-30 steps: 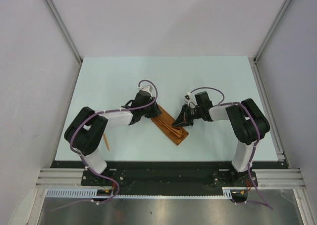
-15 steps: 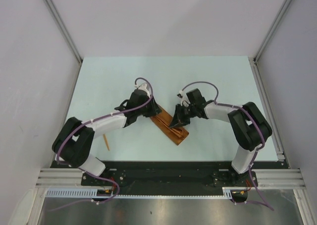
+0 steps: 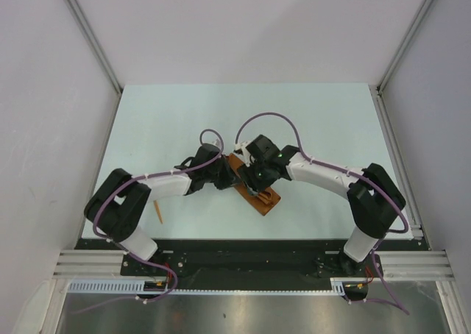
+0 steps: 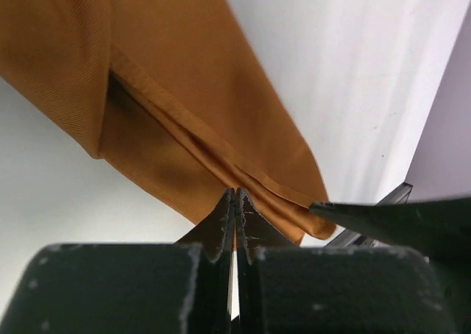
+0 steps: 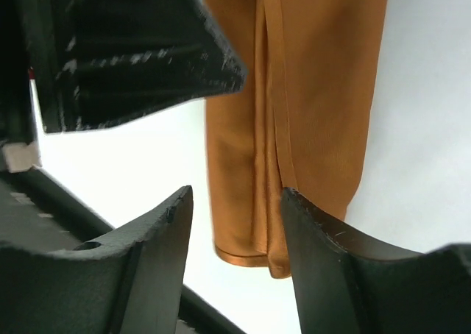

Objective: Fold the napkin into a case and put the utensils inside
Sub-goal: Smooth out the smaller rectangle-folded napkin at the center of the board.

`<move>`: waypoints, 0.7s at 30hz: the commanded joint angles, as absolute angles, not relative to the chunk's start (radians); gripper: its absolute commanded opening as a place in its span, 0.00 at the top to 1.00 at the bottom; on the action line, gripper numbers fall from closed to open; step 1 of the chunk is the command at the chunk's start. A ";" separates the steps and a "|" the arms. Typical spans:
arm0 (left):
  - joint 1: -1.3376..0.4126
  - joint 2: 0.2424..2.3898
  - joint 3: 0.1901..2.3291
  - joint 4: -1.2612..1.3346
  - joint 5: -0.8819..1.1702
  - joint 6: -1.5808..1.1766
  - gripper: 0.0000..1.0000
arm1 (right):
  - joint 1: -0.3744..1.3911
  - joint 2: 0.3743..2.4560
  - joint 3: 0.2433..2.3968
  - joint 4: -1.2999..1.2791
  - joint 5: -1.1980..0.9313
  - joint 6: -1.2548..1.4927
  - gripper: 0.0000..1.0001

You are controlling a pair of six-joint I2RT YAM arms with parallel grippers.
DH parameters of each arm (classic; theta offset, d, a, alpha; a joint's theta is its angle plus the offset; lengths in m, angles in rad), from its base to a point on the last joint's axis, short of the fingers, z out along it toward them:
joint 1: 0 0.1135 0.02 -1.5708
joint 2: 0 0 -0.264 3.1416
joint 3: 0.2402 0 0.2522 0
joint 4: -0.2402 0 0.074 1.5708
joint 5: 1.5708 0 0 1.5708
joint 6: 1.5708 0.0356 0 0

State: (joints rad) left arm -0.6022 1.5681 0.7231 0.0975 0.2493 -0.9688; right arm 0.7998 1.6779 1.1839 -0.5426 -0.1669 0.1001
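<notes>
The napkin [image 3: 263, 201] lies folded as a narrow rust-orange case, diagonal at the table's middle. My left gripper [image 3: 225, 174] reaches in from the left. In the left wrist view its jaws [image 4: 235, 194] are shut above the layered hem of the cloth [image 4: 176, 76]. My right gripper [image 3: 254, 181] hovers over the case's middle and hides it. In the right wrist view this gripper [image 5: 235, 205] stands open, its fingers straddling the near end of the case [image 5: 309, 91]. A slim orange stick [image 3: 157, 210] lies on the table beside the left arm. No spoon shows.
The pale table [image 3: 169, 121] is boxed in by grey walls and metal rails [image 3: 394, 143]. The two wrists sit very close together over the cloth; the left gripper's black finger [image 5: 132, 54] fills the upper left of the right wrist view.
My right gripper has opened and turned above the case. My left gripper has closed above the cloth.
</notes>
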 commanded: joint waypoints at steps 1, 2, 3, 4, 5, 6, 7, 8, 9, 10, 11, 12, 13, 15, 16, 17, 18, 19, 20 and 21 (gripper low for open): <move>-0.614 1.640 0.742 0.141 0.282 -1.061 1.00 | 0.870 1.706 1.192 -0.614 0.057 0.015 0.44; -0.611 1.649 0.741 0.140 0.278 -1.071 1.00 | 0.886 1.704 1.187 -0.603 0.073 0.015 0.44; -0.612 1.664 0.735 0.143 0.269 -1.077 1.00 | 0.891 1.706 1.183 -0.600 0.083 0.014 0.44; -0.611 1.672 0.729 0.146 0.268 -1.083 1.00 | 0.896 1.713 1.183 -0.600 0.086 0.014 0.44; -0.611 1.678 0.729 0.153 0.267 -1.092 1.00 | 0.908 1.718 1.184 -0.604 0.098 0.015 0.44; -0.611 1.683 0.729 0.155 0.267 -1.094 1.00 | 0.914 1.721 1.183 -0.603 0.141 0.012 0.44; -0.612 1.696 0.732 0.153 0.267 -1.094 1.00 | 0.922 1.732 1.180 -0.604 0.156 0.011 0.44; -0.611 1.701 0.735 0.152 0.265 -1.094 1.00 | 0.928 1.736 1.181 -0.609 0.170 0.009 0.44; -0.611 1.706 0.735 0.153 0.265 -1.095 1.00 | 0.931 1.740 1.180 -0.611 0.192 0.006 0.44; -0.611 1.710 0.735 0.158 0.262 -1.095 1.00 | 0.934 1.744 1.180 -0.611 0.198 0.005 0.44; -0.612 1.712 0.735 0.158 0.262 -1.094 1.00 | 0.936 1.750 1.181 -0.614 0.210 0.003 0.44; -0.611 1.713 0.735 0.156 0.262 -1.095 1.00 | 0.945 1.752 1.181 -0.612 0.236 0.003 0.44; -0.612 1.713 0.735 0.156 0.261 -1.095 1.00 | 0.946 1.756 1.181 -0.612 0.241 0.003 0.44; -0.612 1.718 0.738 0.156 0.262 -1.095 1.00 | 0.948 1.766 1.184 -0.612 0.245 0.002 0.45; -0.611 1.720 0.739 0.155 0.264 -1.097 1.00 | 0.950 1.770 1.184 -0.612 0.247 0.003 0.46; -0.612 1.724 0.739 0.158 0.268 -1.100 1.00 | 0.953 1.775 1.184 -0.606 0.248 0.003 0.47; -0.612 1.727 0.742 0.158 0.270 -1.100 1.00 | 0.963 1.784 1.186 -0.606 0.255 0.003 0.51; -0.611 1.727 0.745 0.156 0.271 -1.101 1.00 | 0.968 1.793 1.189 -0.606 0.259 0.005 0.53; -0.612 1.730 0.746 0.158 0.272 -1.103 1.00 | 0.974 1.796 1.190 -0.604 0.273 0.005 0.53; -0.611 1.732 0.746 0.161 0.272 -1.106 1.00 | 0.980 1.808 1.192 -0.604 0.282 0.006 0.59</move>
State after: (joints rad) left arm -0.6064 1.7119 0.7238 0.1493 0.2703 -1.0901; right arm 0.9512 1.7748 1.1790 -0.6086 0.2173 0.0219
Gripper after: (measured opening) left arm 0.004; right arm 0.475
